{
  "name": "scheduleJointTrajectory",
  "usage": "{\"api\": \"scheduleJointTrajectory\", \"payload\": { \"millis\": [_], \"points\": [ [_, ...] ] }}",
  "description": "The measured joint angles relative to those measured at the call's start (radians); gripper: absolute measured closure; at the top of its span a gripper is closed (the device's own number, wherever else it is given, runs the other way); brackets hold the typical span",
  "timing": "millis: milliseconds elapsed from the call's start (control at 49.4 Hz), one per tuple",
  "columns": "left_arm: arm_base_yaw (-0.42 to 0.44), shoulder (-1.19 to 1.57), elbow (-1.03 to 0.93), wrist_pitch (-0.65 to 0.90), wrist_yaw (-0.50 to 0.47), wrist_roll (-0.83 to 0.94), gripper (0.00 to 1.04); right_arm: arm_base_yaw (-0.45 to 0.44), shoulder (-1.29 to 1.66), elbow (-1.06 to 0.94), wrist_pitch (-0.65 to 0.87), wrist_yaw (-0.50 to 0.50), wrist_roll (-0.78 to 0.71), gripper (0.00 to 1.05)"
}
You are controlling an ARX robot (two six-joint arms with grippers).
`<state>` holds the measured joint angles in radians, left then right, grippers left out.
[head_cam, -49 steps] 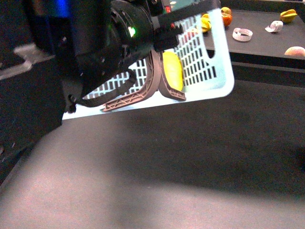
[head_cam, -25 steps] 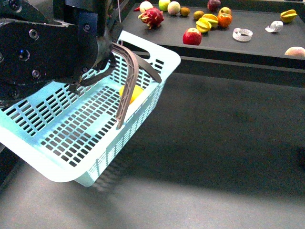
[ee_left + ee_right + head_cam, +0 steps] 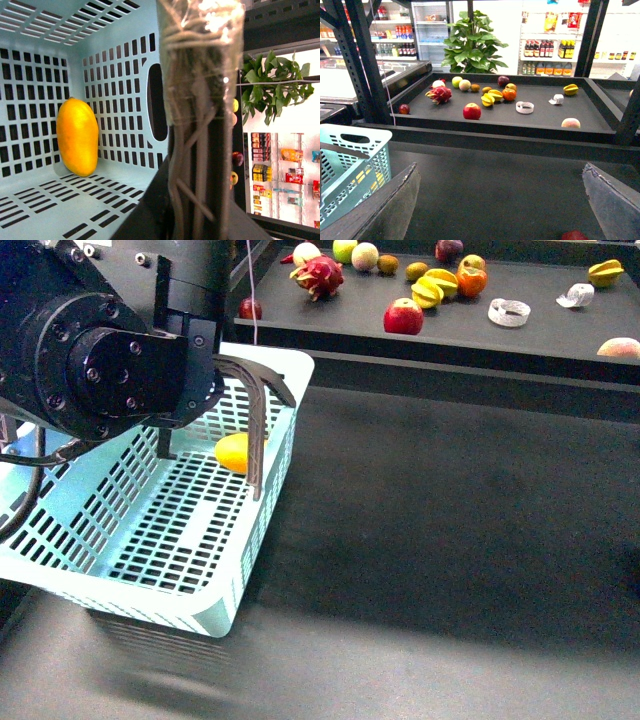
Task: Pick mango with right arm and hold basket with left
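The pale turquoise basket [image 3: 285, 445] sits low at the left of the front view, roughly level. The yellow mango [image 3: 232, 452] lies inside it near the far wall, and stands against the slotted wall [image 3: 115, 90] as the mango [image 3: 77, 136] in the left wrist view. My left gripper [image 3: 195, 210] is shut on the basket's taped grey-brown handle [image 3: 200, 75], with the bulky black left arm [image 3: 100, 370] over the basket. My right gripper [image 3: 502, 200] is open with nothing between its fingers [image 3: 390, 205], over the dark table beside the basket [image 3: 355, 165].
A raised dark shelf [image 3: 540, 335] at the back carries a dragon fruit [image 3: 318, 275], a red apple [image 3: 403, 316], star fruits [image 3: 432, 290], an orange [image 3: 471, 281] and a white tape roll [image 3: 508, 311]. A red fruit [image 3: 575, 235] shows below the right gripper.
The basket swung down from a raised, steeply tilted pose to a lower, nearly level one at the left. The mango shifted inside it.
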<state>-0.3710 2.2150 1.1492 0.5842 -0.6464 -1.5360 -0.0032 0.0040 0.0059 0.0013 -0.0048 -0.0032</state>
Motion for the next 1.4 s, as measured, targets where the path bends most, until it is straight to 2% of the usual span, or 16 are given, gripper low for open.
{"api": "scheduleJointTrajectory", "payload": {
  "millis": [202, 324, 425, 688, 769, 870, 992, 1174, 1275, 1315, 1336, 1396],
  "points": [
    [-0.011, -0.003, 0.007, -0.028, 0.021, -0.044, 0.52, 0.0, 0.0, 0.0, 0.0, 0.0, 0.0, 0.08],
    [-0.009, -0.084, -0.072, -0.033, 0.028, -0.031, 0.24, 0.0, 0.0, 0.0, 0.0, 0.0, 0.0, 0.08],
    [-0.002, -0.173, -0.141, -0.023, 0.027, 0.005, 0.08, 0.0, 0.0, 0.0, 0.0, 0.0, 0.0, 0.08],
    [0.105, -0.439, -0.409, 0.102, 0.019, 0.225, 0.08, 0.0, 0.0, 0.0, 0.0, 0.0, 0.0, 0.08],
    [0.135, -0.513, -0.501, 0.197, -0.016, 0.344, 0.08, 0.0, 0.0, 0.0, 0.0, 0.0, 0.0, 0.08],
    [0.175, -0.595, -0.61, 0.292, -0.008, 0.483, 0.08, 0.0, 0.0, 0.0, 0.0, 0.0, 0.0, 0.08],
    [0.229, -0.631, -0.737, 0.373, -0.001, 0.61, 0.08, 0.0, 0.0, 0.0, 0.0, 0.0, 0.0, 0.08],
    [0.313, -0.644, -0.914, 0.649, 0.034, 0.827, 0.08, 0.0, 0.0, 0.0, 0.0, 0.0, 0.0, 0.08],
    [0.317, -0.644, -0.923, 0.674, 0.033, 0.891, 0.08, 0.0, 0.0, 0.0, 0.0, 0.0, 0.0, 0.08],
    [0.328, -0.643, -0.932, 0.688, 0.08, 0.936, 0.11, 0.0, 0.0, 0.0, 0.0, 0.0, 0.0, 0.08],
    [0.341, -0.643, -0.944, 0.727, 0.186, 0.991, 0.15, 0.0, 0.0, 0.0, 0.0, 0.0, 0.0, 0.08],
    [0.362, -0.669, -0.981, 0.769, 0.42, 1.153, 0.26, 0.0, 0.0, 0.0, 0.0, 0.0, 0.0, 0.08]
  ]
}}
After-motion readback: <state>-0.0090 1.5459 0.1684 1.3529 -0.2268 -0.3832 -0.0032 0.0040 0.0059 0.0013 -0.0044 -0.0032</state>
